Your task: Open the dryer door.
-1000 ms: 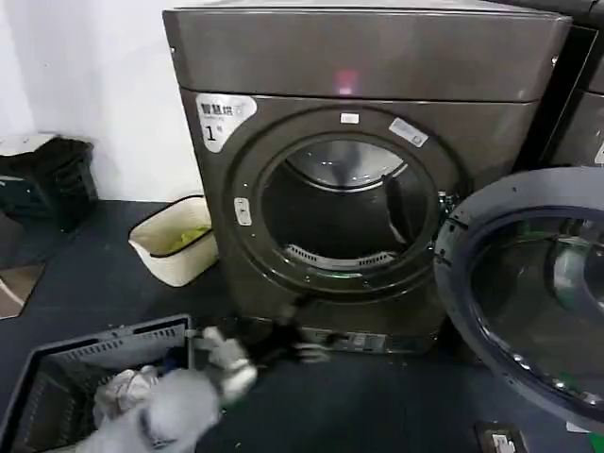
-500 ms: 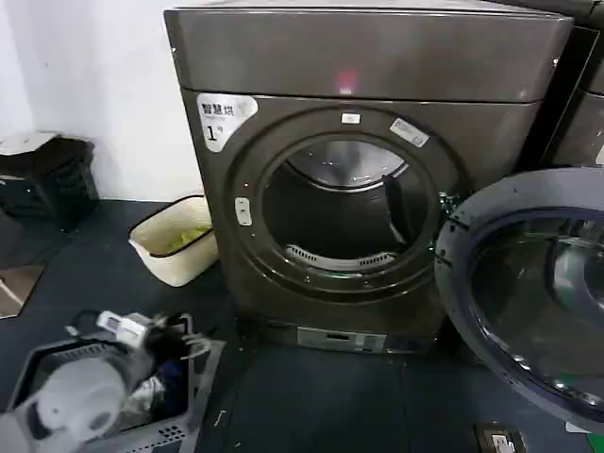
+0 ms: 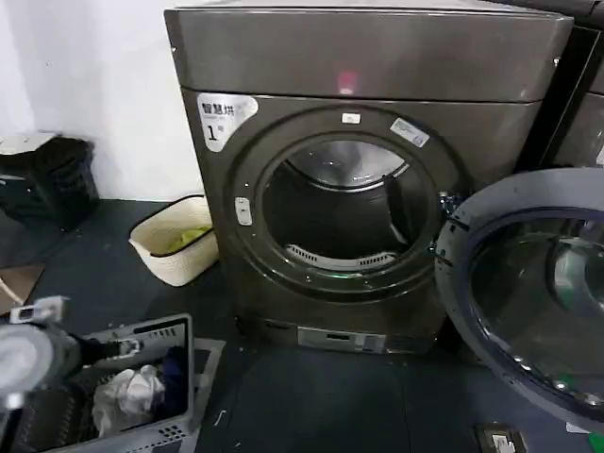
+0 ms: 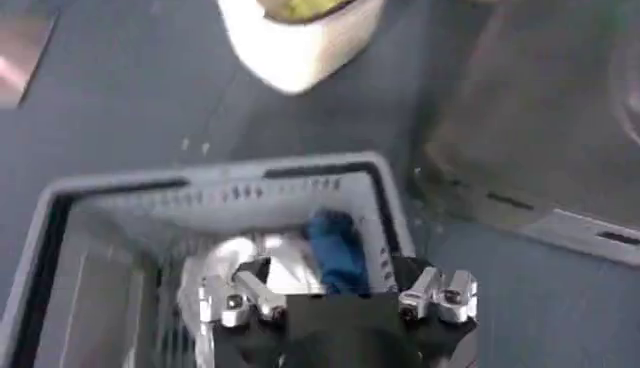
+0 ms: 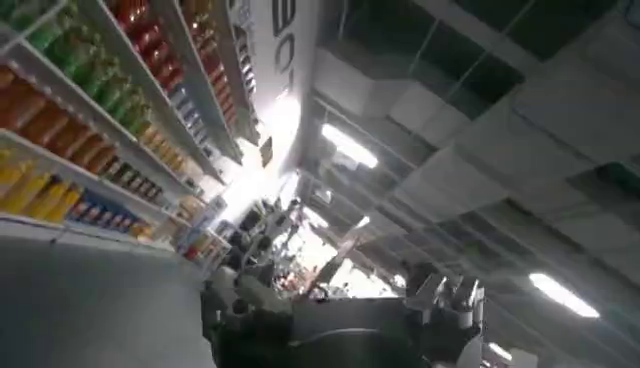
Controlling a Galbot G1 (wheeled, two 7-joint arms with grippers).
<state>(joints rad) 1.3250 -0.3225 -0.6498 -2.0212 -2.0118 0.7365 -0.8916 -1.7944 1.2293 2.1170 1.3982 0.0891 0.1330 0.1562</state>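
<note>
- While I look down from the head view, the dryer (image 3: 368, 179) stands ahead of me with its round opening bare and the drum visible inside; the dryer door (image 3: 528, 293) hangs swung out on the right side of that opening, its dark glass and grey inner rim turned toward me.
- From that view the door lies well to the right of my left gripper (image 3: 123, 347), which sits low at the left edge over the grey laundry basket (image 3: 179, 332). I judge the task as good as done: the door is already wide open, so no pull is left, and the left arm is the farther one from it.
- A cream tub (image 3: 175, 247) with something green in it sits on the floor just left of the dryer.
- On the left wrist view, the left gripper (image 4: 340, 296) points down into the basket (image 4: 225, 190), above a blue cloth (image 4: 335, 245) and some white laundry. Its two metal fingertips (image 4: 445, 295) stand spread apart with nothing between them. The dryer's lower front corner (image 4: 540, 110) shows off to one side, apart from the gripper.
- On the right wrist view, the right gripper (image 5: 345, 300) aims upward at a ceiling with strip lights and shelves of bottles (image 5: 90, 110). Its fingers are spread, and it touches nothing of the dryer.
</note>
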